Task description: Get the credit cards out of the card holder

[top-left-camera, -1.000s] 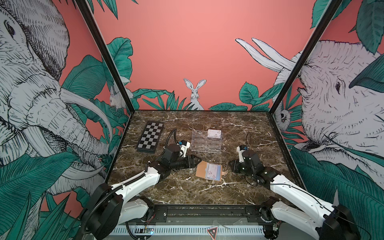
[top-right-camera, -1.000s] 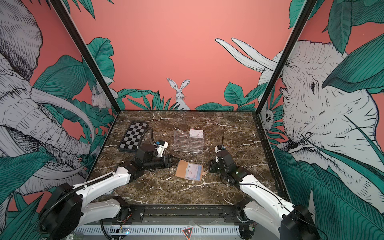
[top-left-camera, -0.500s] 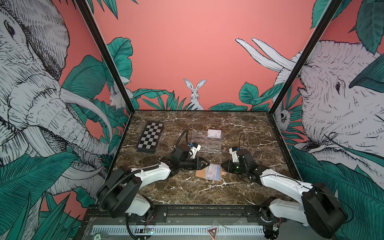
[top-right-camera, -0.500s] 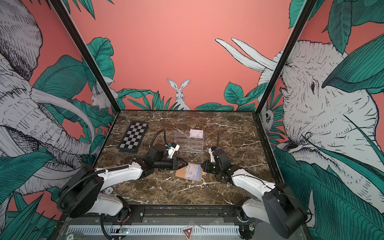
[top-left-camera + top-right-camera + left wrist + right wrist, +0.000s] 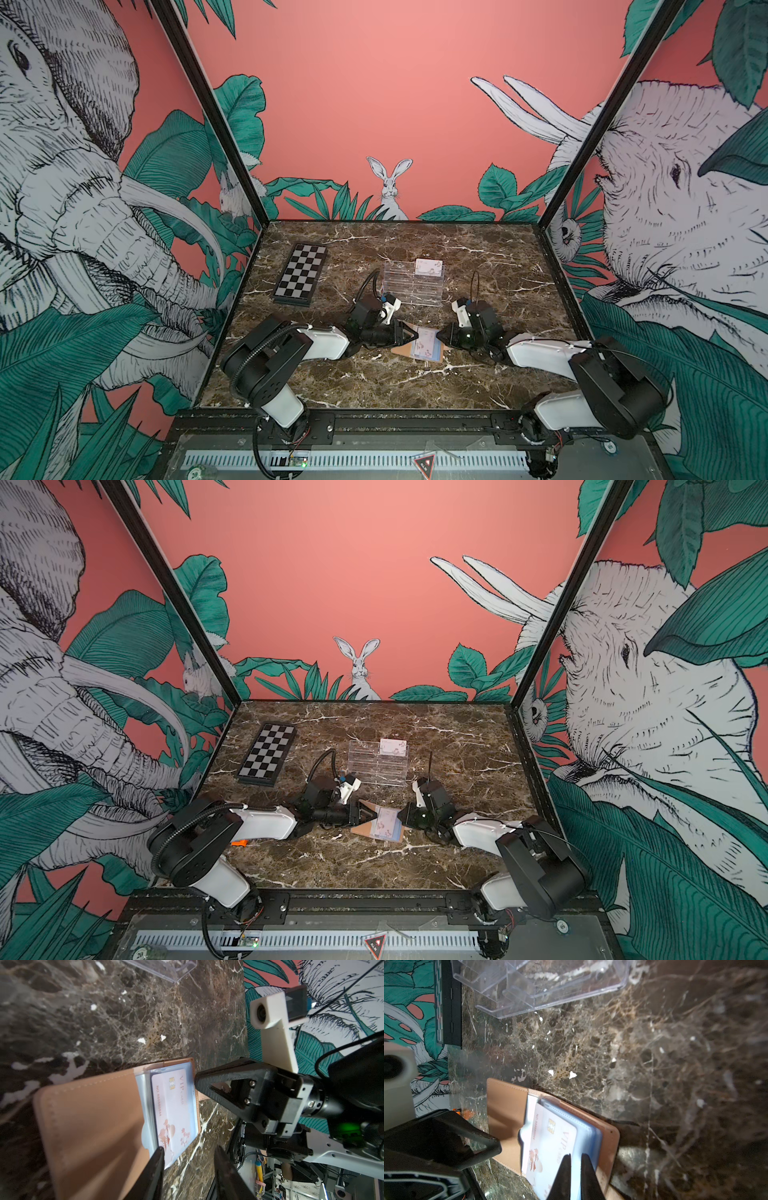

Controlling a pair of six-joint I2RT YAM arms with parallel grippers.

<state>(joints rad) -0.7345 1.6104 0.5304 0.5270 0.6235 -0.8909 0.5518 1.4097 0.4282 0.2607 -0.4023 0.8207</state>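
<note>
Both arms have closed on the holder point(image 5: 400, 351) mid counter point(image 5: 374, 386): left fingers point(image 5: 156, 1165) apart, one at its flap point(image 5: 89, 1126); right fingers point(image 5: 564, 1172) together at the sleeves point(image 5: 589, 1136) (card point(image 5: 176, 1105) caught? I can't tell). A pinched sleeve would drag everything.

Two cards point(image 5: 174, 1105), one holder point(image 5: 89, 1126), rack point(image 5: 411, 284), board point(image 5: 300, 271)

Credit card point(image 5: 552, 1147), card holder point(image 5: 506, 1118) cut off at frame edge; unclear whether right fingers point(image 5: 562, 1184) pinch anything.

"VIP CARD" on credit card point(image 5: 174, 1113)
</note>
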